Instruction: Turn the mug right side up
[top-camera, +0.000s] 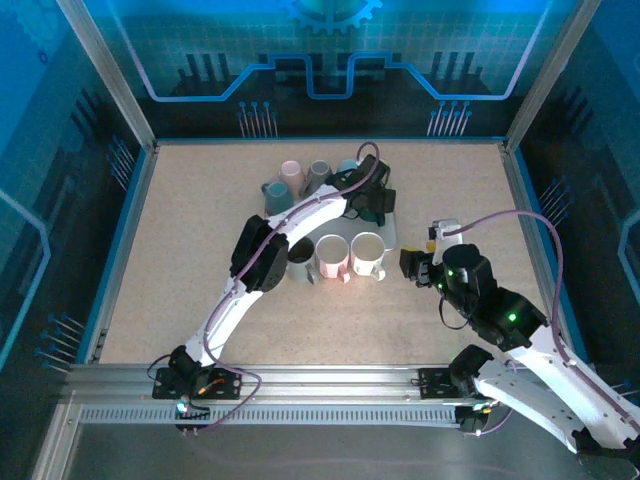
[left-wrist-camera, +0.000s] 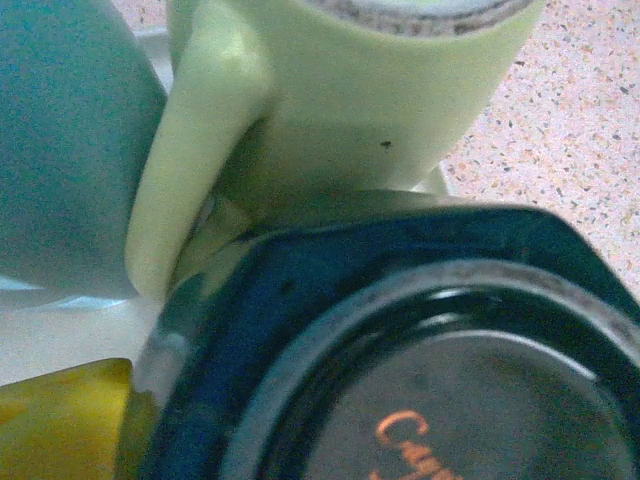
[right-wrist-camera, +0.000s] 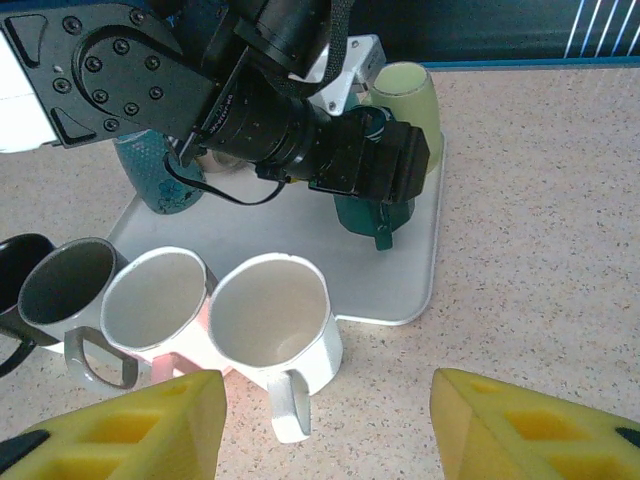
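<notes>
Speckled beige table (top-camera: 200, 250) inside a blue-lit walled enclosure (top-camera: 330, 60). Dark green mug (right-wrist-camera: 372, 215) stands base-up on the white tray (right-wrist-camera: 400, 290), with the left claw (top-camera: 372, 203) spread wide over it. Right claw (right-wrist-camera: 330, 420) is parted and empty.

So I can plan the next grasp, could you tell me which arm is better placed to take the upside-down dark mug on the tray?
Left: the left hand sits open right over the dark mug, which stands base up, while the right hand hangs off the tray, beyond the upright mugs.
</notes>
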